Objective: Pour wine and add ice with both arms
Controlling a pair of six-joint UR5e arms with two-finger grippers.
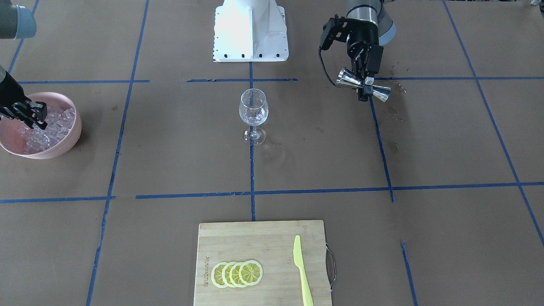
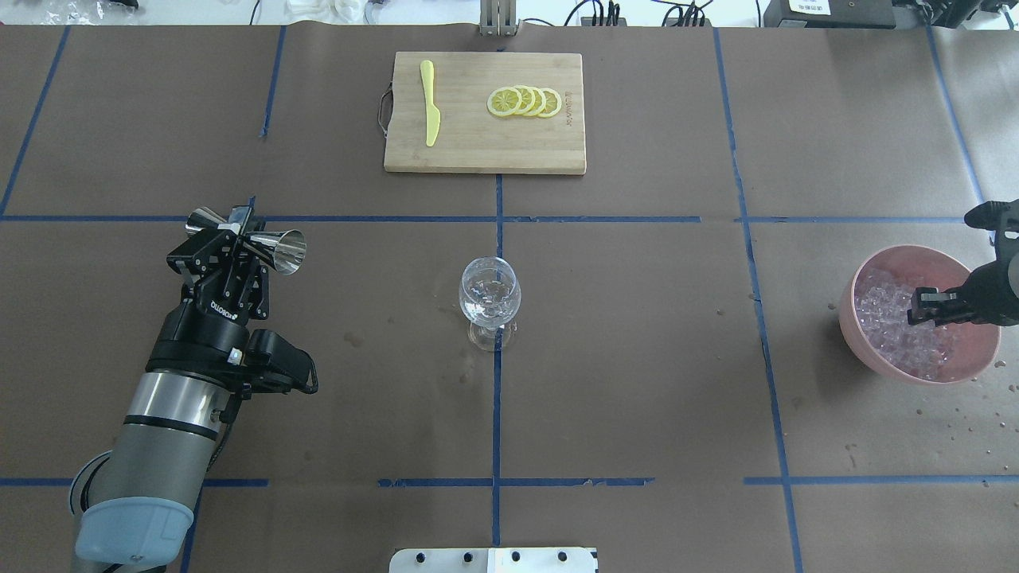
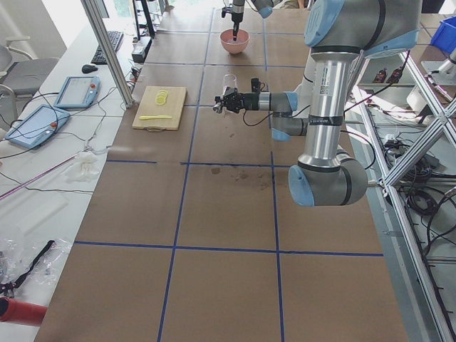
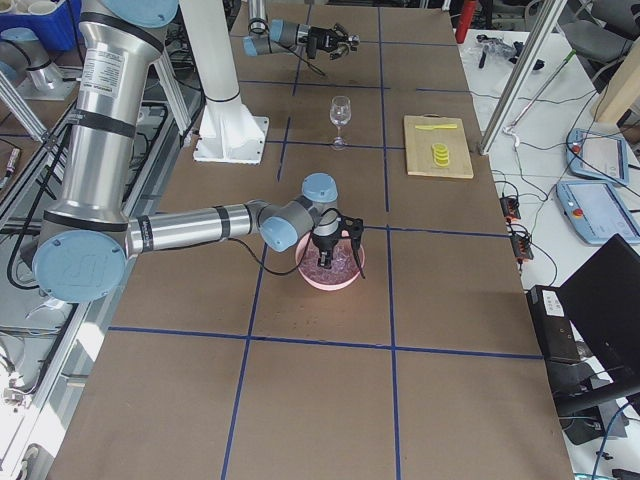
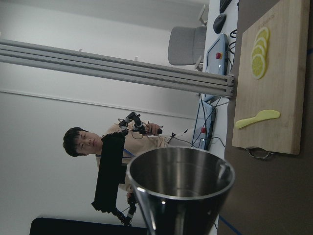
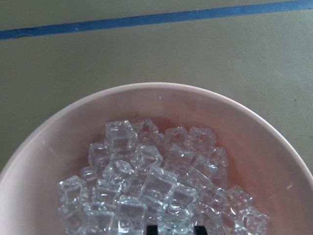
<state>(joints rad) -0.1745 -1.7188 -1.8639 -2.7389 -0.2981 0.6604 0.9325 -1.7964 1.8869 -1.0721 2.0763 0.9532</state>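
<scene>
At the left, the left gripper (image 2: 237,232) is pinched on the waist of one steel jigger (image 2: 286,248), held on its side above the table (image 2: 637,334). We read ROBOTIQ on the gripper body. One wine glass (image 2: 489,296) stands upright at the centre, between the two arms and well apart from both. Beyond it lies one cutting board (image 2: 462,147) bearing one yellow knife (image 2: 430,103) and four overlapping lemon slices (image 2: 525,101); the board's stamp is too small for us to read. At the right, one pink bowl (image 2: 876,350) holds the ice (image 2: 884,310), a heap too dense for us to count. The right gripper (image 2: 923,306) hangs over it with its fingers closed and their tips at the heap. Droplets (image 2: 963,426) dot the table near the bowl.
</scene>
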